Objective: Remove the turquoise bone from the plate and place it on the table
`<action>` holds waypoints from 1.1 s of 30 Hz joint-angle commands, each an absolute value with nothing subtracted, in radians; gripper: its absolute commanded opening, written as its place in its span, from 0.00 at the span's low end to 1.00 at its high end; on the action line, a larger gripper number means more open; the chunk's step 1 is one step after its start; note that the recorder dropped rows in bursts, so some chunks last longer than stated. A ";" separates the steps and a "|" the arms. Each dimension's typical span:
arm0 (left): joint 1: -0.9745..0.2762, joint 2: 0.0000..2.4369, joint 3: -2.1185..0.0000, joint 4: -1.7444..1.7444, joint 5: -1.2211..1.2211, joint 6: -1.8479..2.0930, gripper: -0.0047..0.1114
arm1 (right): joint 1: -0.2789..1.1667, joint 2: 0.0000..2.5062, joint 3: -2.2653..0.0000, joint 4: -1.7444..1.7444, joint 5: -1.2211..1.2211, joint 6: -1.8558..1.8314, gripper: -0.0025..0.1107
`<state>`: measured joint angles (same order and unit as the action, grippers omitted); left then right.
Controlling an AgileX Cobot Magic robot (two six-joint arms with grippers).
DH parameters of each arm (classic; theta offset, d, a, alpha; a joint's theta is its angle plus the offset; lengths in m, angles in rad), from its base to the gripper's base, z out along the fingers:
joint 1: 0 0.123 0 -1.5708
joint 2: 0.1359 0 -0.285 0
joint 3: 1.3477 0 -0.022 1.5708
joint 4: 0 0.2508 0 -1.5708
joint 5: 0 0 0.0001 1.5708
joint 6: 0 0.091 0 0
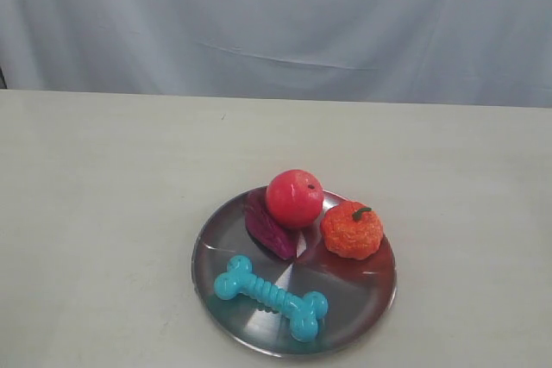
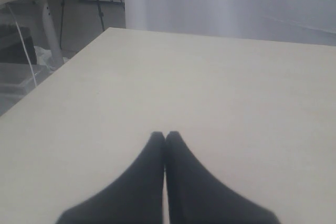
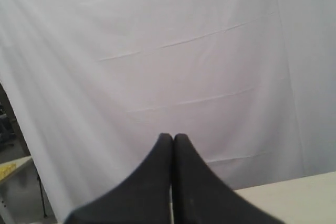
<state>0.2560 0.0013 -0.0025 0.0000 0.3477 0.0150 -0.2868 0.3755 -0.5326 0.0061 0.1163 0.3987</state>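
Left gripper (image 2: 165,136): fingers pressed together, empty, above the table (image 2: 210,87).
Right gripper (image 3: 169,137): fingers pressed together, empty, facing a white curtain (image 3: 184,51).
Bone (image 1: 271,296): lies flat on the plate (image 1: 216,252), toward its 7 o'clock edge.
Plate: rests on the table.
Apple (image 1: 294,198): plate's 12 o'clock.
Orange fruit (image 1: 352,229): 2 o'clock, just beside the apple.
Purple piece (image 1: 266,227): 11 o'clock, touching the apple; perhaps a sweet potato.

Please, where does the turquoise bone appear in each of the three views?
Exterior: the bone lies on the plate, low in the picture, near the middle.
Left wrist: not in it; only the shut left gripper above the table.
Right wrist: not in it; the shut right gripper before the curtain.
Shared landmark: the white curtain behind the table, in all three.
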 commanded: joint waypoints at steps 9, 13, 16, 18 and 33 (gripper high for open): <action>0.256 0.000 0.000 0.000 0.342 0.011 0.04 | -0.286 0.778 -1.000 0.204 0.534 -0.061 0.02; 0.256 0.000 0.000 0.000 0.342 0.011 0.04 | -0.286 0.917 -1.133 0.386 0.713 -0.297 0.02; 0.256 0.000 0.000 0.000 0.342 0.011 0.04 | -0.286 1.010 -1.235 0.434 0.830 -0.381 0.02; 0.256 0.000 0.000 0.000 0.342 0.011 0.04 | -0.286 1.071 -1.300 0.436 0.894 -0.412 0.02; 0.256 0.000 0.000 0.000 0.342 0.011 0.04 | -0.286 1.352 -1.500 0.436 1.066 -0.699 0.02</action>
